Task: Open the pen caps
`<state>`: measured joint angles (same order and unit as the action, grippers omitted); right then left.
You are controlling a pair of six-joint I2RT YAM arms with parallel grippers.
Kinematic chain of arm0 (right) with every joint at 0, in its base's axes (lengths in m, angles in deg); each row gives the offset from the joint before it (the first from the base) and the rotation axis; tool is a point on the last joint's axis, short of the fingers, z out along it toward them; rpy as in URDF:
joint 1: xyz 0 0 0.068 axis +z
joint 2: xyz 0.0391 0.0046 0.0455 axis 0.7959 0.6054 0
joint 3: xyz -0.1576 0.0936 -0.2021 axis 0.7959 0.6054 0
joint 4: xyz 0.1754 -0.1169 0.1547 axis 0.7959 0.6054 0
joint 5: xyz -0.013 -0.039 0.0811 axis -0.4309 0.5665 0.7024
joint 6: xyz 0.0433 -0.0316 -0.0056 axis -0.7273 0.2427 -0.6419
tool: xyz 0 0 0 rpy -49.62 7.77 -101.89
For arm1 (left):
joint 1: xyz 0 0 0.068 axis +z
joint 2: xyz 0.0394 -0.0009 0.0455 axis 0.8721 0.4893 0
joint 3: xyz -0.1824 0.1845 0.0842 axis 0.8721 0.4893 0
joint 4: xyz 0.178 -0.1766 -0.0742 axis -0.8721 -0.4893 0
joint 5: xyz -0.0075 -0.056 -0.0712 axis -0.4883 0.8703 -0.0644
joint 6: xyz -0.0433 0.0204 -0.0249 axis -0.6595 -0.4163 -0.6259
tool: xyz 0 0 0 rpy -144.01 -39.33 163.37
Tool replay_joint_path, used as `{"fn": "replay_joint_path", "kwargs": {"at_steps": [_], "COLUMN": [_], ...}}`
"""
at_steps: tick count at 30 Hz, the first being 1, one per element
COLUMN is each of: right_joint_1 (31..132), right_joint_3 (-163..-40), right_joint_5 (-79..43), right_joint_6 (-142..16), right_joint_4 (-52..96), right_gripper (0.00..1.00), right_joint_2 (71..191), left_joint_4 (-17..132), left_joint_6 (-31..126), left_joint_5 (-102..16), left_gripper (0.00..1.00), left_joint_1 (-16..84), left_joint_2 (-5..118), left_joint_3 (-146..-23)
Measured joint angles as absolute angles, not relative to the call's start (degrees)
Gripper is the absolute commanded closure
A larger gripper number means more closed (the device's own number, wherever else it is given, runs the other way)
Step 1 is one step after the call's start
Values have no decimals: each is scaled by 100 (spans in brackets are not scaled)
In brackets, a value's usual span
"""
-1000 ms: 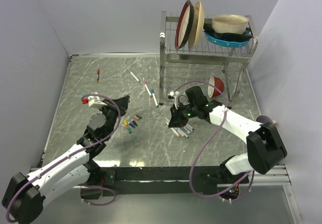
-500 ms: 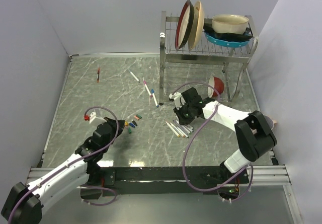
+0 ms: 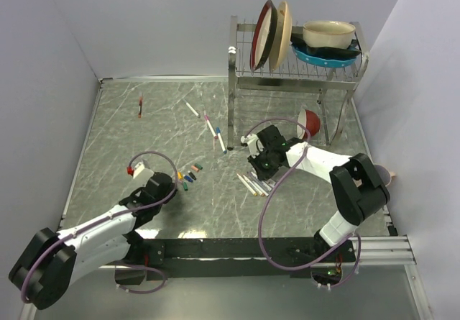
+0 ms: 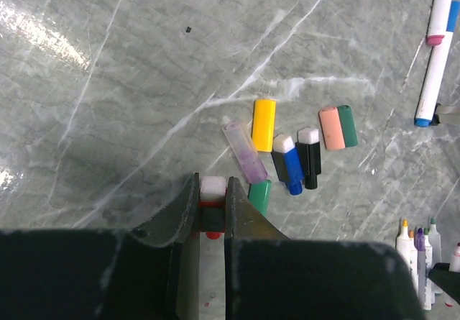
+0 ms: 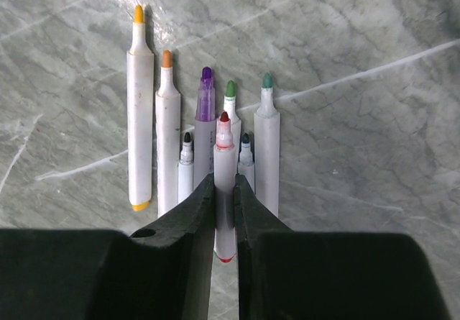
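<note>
Between clamped fingers [image 4: 187,216] of L claw [image 4: 213,183]: red cap [image 4: 213,192], loose caps [image 4: 291,165] just beyond; R claw [image 5: 224,182] tight on red-tip pen [image 5: 224,147].

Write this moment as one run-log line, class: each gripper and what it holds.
left gripper: shut on red cap, near loose caps | right gripper: shut on red-tipped pen, over row of uncapped pens

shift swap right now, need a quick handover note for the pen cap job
Left gripper: shut on a red cap, right beside the cap pile.
Right gripper: shut on the red-tipped pen, lined up with the row of uncapped pens.
Done: that row is uncapped and its caps are piled.
Left: set down this cap and pen, then open the four pens farther back, which look capped.
</note>
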<state>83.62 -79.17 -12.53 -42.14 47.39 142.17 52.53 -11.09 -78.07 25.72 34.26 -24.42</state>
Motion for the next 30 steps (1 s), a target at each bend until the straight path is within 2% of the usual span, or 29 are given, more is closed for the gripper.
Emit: {"fn": "replay_joint_path", "kwargs": {"at_steps": [7, 8, 15, 26, 28, 30], "right_joint_1": [8375, 8375, 8379, 8379, 8381, 8384], "right_joint_3": [-7926, -7928, -7956, -8015, -8033, -8037], "right_joint_5": [-1253, -1256, -1256, -1243, -1227, -1194], "right_joint_6": [-4174, -4172, -4157, -4109, -4080, -4035], "right_joint_4": [4824, 4833, 4902, 5001, 5010, 5031], "right_gripper": [72, 72, 68, 62, 59, 56], "right_joint_2": [14303, 14303, 14303, 14285, 14239, 14185], "left_joint_4": [5198, 5178, 5093, 4837, 4774, 4717], "left_joint_6": [-1203, -1212, -1236, -1236, -1236, -1231], "left_joint_5": [-7829, -7836, -7847, -7849, -7849, -7851], "left_gripper": [84, 80, 72, 63, 61, 55], "left_joint_1": [2572, 2572, 2572, 2572, 2574, 2574], "left_joint_2": [3565, 3572, 3655, 3450, 3386, 3323], "left_joint_3": [-2505, -2514, -2582, -2658, -2689, -2726]}}
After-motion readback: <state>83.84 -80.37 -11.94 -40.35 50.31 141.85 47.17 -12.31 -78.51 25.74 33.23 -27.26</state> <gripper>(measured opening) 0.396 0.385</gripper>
